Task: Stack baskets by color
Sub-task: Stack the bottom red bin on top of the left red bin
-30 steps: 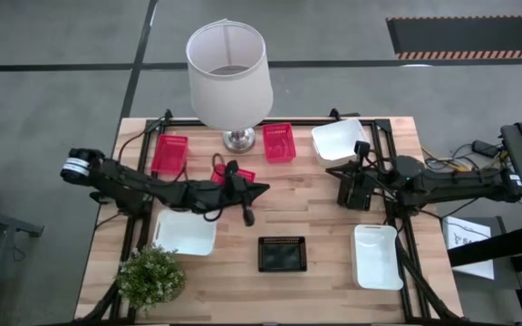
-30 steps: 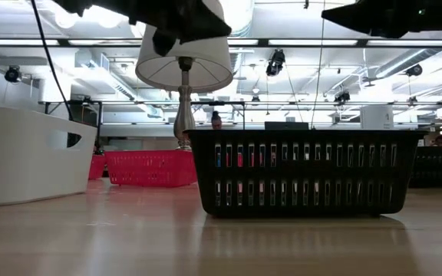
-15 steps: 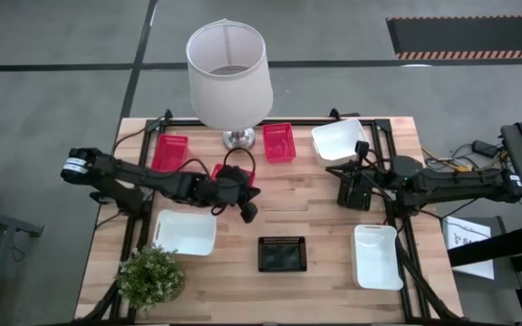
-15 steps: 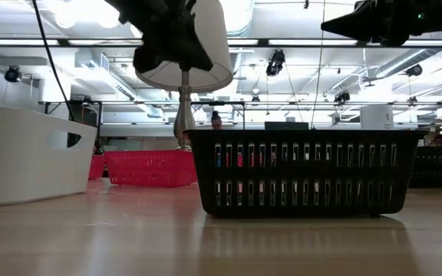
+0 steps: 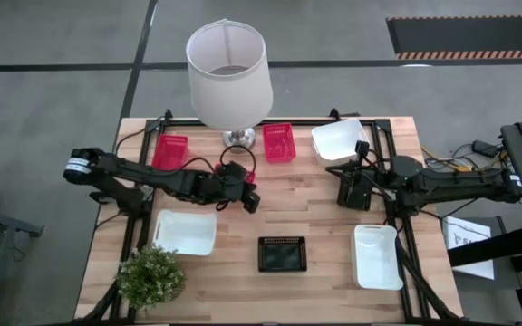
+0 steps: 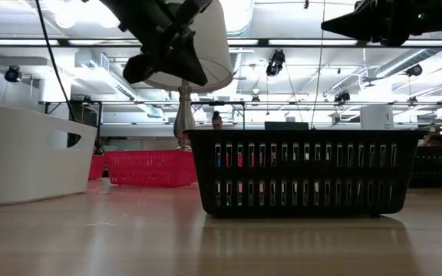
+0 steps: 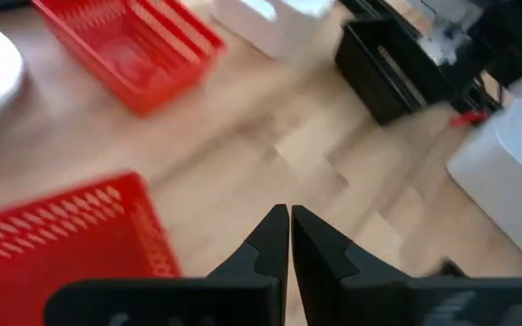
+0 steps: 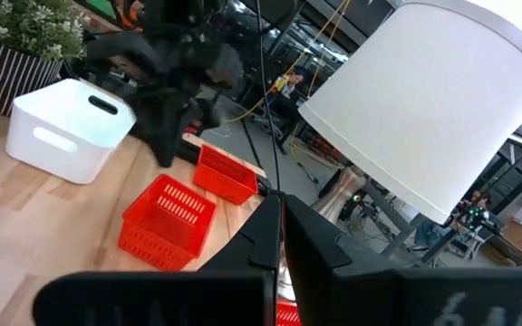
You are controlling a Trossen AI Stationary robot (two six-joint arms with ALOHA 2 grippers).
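My left gripper (image 7: 288, 222) is shut and hangs slanting down above the table's middle (image 5: 251, 203), touching nothing. A red basket (image 7: 62, 240) stands on the table just beside and below it. Two more red baskets (image 5: 170, 152) (image 5: 278, 142) flank the lamp's foot. White baskets stand at the far right (image 5: 339, 140), near left (image 5: 186, 232) and near right (image 5: 376, 256). One black basket (image 5: 282, 254) stands at the near middle, another (image 6: 440, 165) under my right arm. My right gripper (image 8: 279, 213) is shut, level and high above the table's right side.
A lamp with a white shade (image 5: 228, 72) stands at the far middle. A small green potted plant (image 5: 150, 276) sits at the near left corner. Bare wood (image 5: 306, 204) lies between the two arms.
My left gripper has rolled about its own line and tipped from nearly level to slanting down, staying shut over the same spot beside the red basket. No basket has moved.
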